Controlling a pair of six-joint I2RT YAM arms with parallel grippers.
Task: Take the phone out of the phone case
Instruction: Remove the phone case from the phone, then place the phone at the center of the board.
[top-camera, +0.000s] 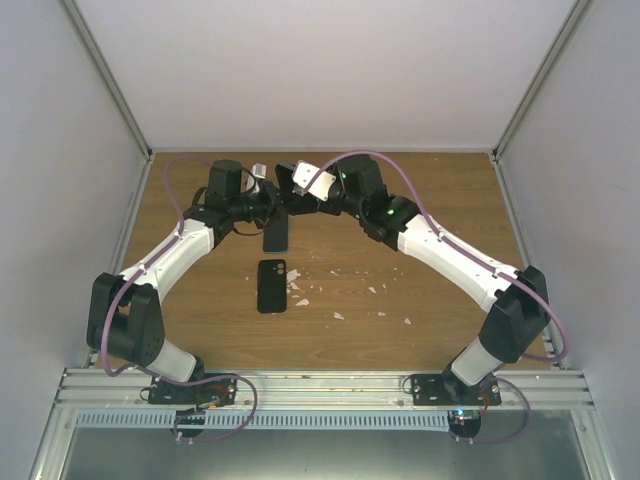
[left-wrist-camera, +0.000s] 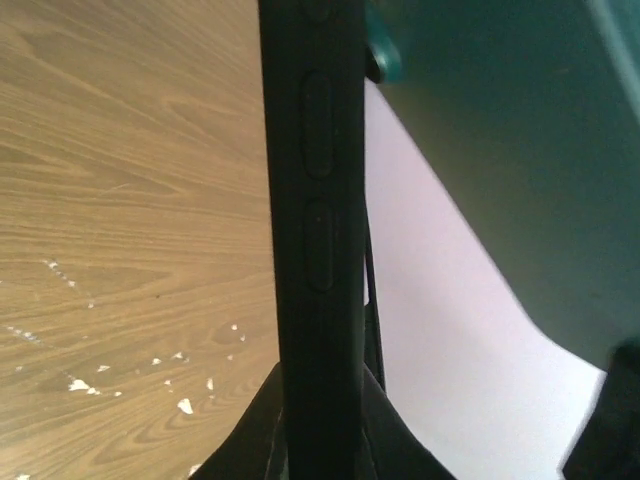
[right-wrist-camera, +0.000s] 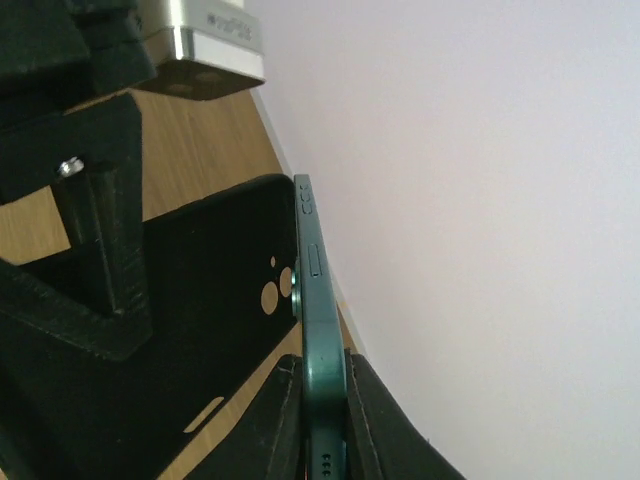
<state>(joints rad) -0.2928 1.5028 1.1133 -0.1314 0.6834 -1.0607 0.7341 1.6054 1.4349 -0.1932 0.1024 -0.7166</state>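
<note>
Wooden table (top-camera: 430, 210): both arms reach across it and meet at its far middle, claws close together and raised above the surface.

Left claw (top-camera: 268, 208): clamped on the black phone case (top-camera: 276, 235). In its wrist view the left claw (left-wrist-camera: 322, 420) grips the phone case (left-wrist-camera: 318, 200) at its lower end. The case stands edge-on and upright, running straight away from the fingers, with two raised button bumps on the edge facing the camera.

Right claw (top-camera: 292, 195): clamped on the dark green phone (right-wrist-camera: 318, 330). In its wrist view the right claw (right-wrist-camera: 322, 400) holds the phone by its lower end, edge-on, with the fingers (right-wrist-camera: 285, 405) pressed on its two faces.

Phone position: outside the case. From the right claw, the phone case (right-wrist-camera: 200, 330) stands just to the left of the phone, its empty camera holes showing. From the left claw, the phone (left-wrist-camera: 500, 150) sits to the right of the case, with white wall (left-wrist-camera: 440, 330) visible between them lower down. Whether the two touch at the top cannot be determined.

Second item: a dark phone-shaped slab (top-camera: 271, 285) lies flat on the table, nearer the arm bases than either claw and beneath the hanging case, apart from it.

Debris: white flecks (top-camera: 300, 300) are scattered on the table beside the slab, on the right claw's side.
</note>
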